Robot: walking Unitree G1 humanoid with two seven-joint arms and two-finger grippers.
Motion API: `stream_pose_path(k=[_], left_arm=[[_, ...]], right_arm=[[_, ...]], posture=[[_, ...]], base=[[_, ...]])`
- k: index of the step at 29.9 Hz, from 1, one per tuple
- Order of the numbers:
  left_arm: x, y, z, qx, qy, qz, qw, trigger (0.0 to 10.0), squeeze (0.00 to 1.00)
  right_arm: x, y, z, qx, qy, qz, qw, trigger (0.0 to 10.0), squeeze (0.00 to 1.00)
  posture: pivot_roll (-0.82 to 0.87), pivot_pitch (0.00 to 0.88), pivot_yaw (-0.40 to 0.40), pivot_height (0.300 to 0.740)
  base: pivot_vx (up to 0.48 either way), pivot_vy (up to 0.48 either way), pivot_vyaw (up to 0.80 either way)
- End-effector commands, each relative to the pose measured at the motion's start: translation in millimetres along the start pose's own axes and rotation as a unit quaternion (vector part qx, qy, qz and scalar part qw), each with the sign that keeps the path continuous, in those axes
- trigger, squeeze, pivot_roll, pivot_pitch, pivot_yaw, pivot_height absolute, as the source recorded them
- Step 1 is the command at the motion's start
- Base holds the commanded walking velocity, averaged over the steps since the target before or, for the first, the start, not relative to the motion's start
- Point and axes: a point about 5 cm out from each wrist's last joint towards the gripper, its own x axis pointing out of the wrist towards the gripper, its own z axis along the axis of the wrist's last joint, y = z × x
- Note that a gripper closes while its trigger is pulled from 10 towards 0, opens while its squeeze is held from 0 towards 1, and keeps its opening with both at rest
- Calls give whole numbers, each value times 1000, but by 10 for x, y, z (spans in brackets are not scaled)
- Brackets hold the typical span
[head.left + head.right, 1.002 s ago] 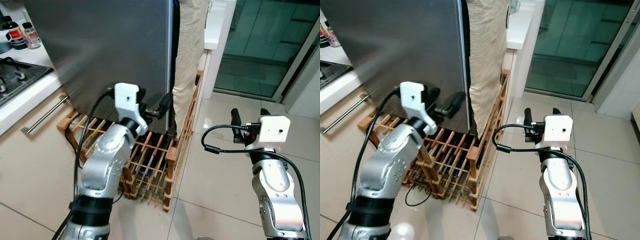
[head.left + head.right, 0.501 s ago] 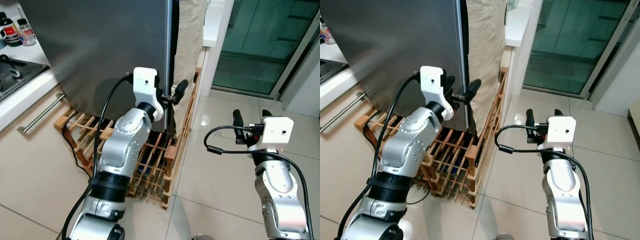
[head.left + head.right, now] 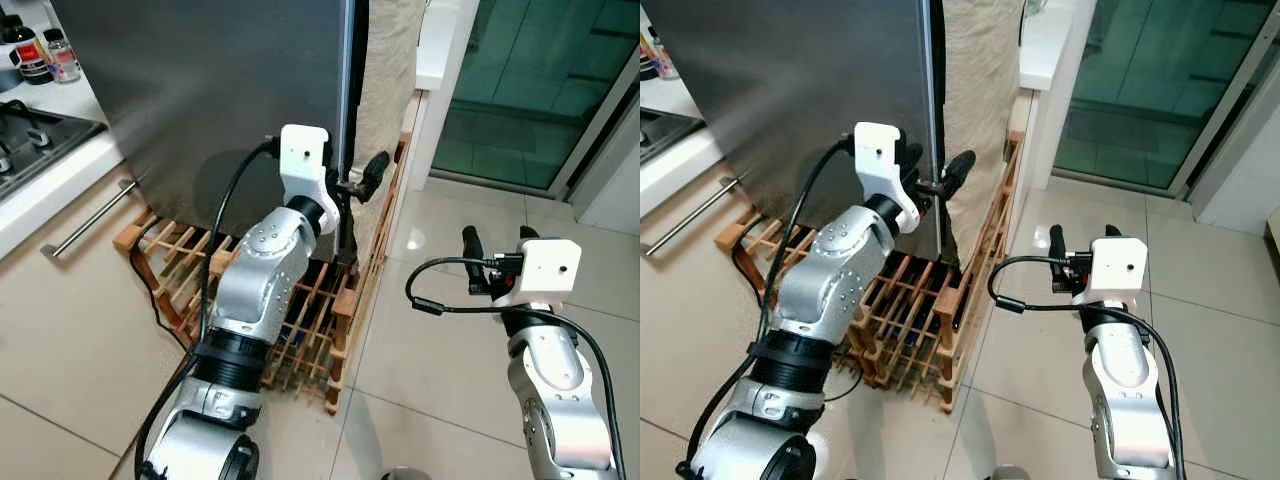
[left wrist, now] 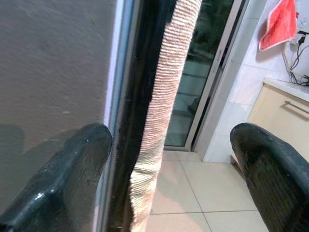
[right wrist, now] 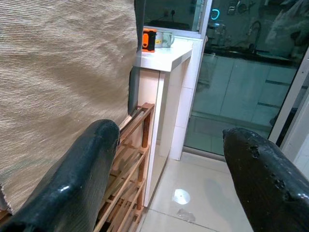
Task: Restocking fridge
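Fridge door [image 3: 230, 90] edge sits between the spread fingers of the left gripper [image 3: 352, 186]; right gripper [image 3: 497, 248] hangs apart over bare floor [image 3: 440, 350].

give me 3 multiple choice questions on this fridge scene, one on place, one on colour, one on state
1. Where is the left claw?
A. at the fridge door's edge
B. on the stove
C. on the floor

2. What colour is the cloth hanging beside the door?
A. blue
B. beige
C. black

3. How are the right claw's fingers?
A. shut on a bottle
B. open, holding nothing
C. shut on the cloth

Answers: 1 A, its fingers straddle the door edge above the wooden rack. 2 B, it is pale woven beige. 3 B, the wrist view shows a wide empty gap.
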Motion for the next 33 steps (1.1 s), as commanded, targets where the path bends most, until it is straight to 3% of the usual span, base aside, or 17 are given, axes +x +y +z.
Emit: stream_pose_path(k=[1,17,23,28,32,33], left_arm=[[59,-61,76,8,-9,-11,1000,10000,0],[227,-119,51,-1,6,0,1000,10000,0],[265,-6,26,-49,15,40,998,10000,0],[279,-4,-5,-60,22,45,997,10000,0],[320,-194,-16,-33,30,-18,999,10000,0],[335,-299,-10,-30,32,-54,998,10000,0]], right_arm=[[-20,33,31,1,-4,5,1000,10000,0],[-76,35,13,-1,1,-2,1000,10000,0],[-95,31,9,-1,3,-5,1000,10000,0],[-97,36,8,-1,4,-4,1000,10000,0],[-91,38,14,-2,4,-2,1000,10000,0],[-87,36,14,-2,4,-2,1000,10000,0]], posture=[[-241,10,55,740],[-268,15,76,740],[-273,18,79,740],[-274,22,75,740],[-275,24,73,740],[-275,23,72,740]], base=[[0,0,0],[0,0,0],[0,0,0],[0,0,0],[0,0,0],[0,0,0]])
